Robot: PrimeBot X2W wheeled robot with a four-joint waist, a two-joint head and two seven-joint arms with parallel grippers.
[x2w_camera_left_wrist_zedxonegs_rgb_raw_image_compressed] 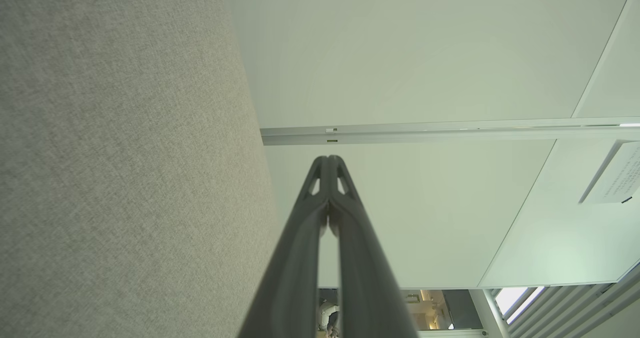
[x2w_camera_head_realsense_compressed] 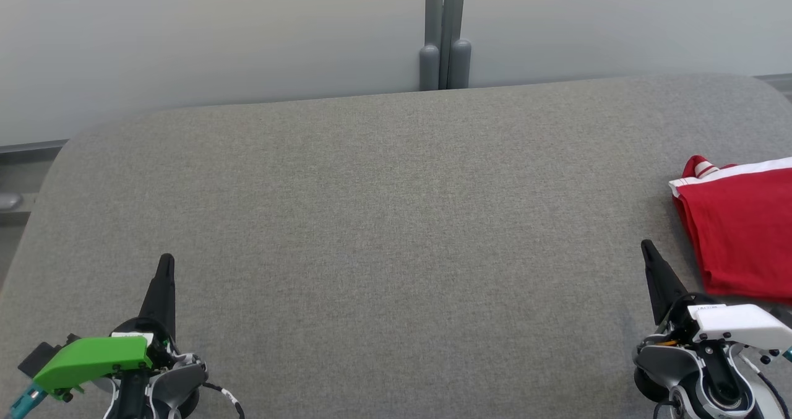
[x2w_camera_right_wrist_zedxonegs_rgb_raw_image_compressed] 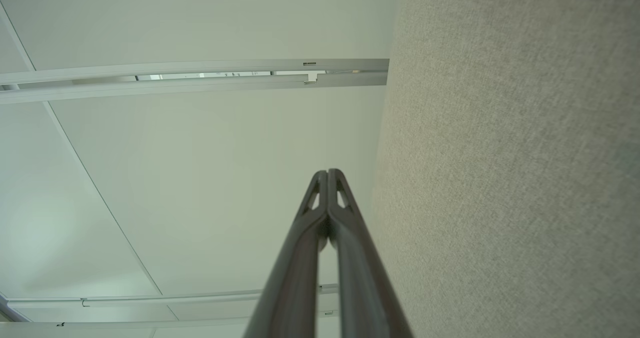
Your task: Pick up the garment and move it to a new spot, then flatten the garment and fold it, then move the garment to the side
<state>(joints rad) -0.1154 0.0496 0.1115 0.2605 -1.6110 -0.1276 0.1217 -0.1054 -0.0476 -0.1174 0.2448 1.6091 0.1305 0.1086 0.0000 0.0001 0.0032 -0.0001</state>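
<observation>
Looking down from the head camera, I see a wide grey fabric-covered table (x2w_camera_head_realsense_compressed: 383, 208) with rounded far corners across most of the frame. The garment (x2w_camera_head_realsense_compressed: 745, 246) is red with white trim and lies folded flat on the table at the middle of the right edge, partly cut off by the frame. My left gripper (x2w_camera_head_realsense_compressed: 166, 263) sits at the lower left under a green cover, its dark fingers pointing up the frame as one narrow spike. My right gripper (x2w_camera_head_realsense_compressed: 647, 247) sits at the lower right under a white cover, pointing the same way, its tip near the garment's lower left corner but apart from it.

In the left wrist view, the two fingers (x2w_camera_left_wrist_zedxonegs_rgb_raw_image_compressed: 295, 258) are pressed together at their tips with nothing between them, and grey fabric fills the left of the frame. In the right wrist view, the fingers (x2w_camera_right_wrist_zedxonegs_rgb_raw_image_compressed: 300, 268) are likewise clenched and empty, with grey fabric on the right. A pale wall (x2w_camera_head_realsense_compressed: 185, 35) with a grey post (x2w_camera_head_realsense_compressed: 444, 35) stands beyond the table's far edge.
</observation>
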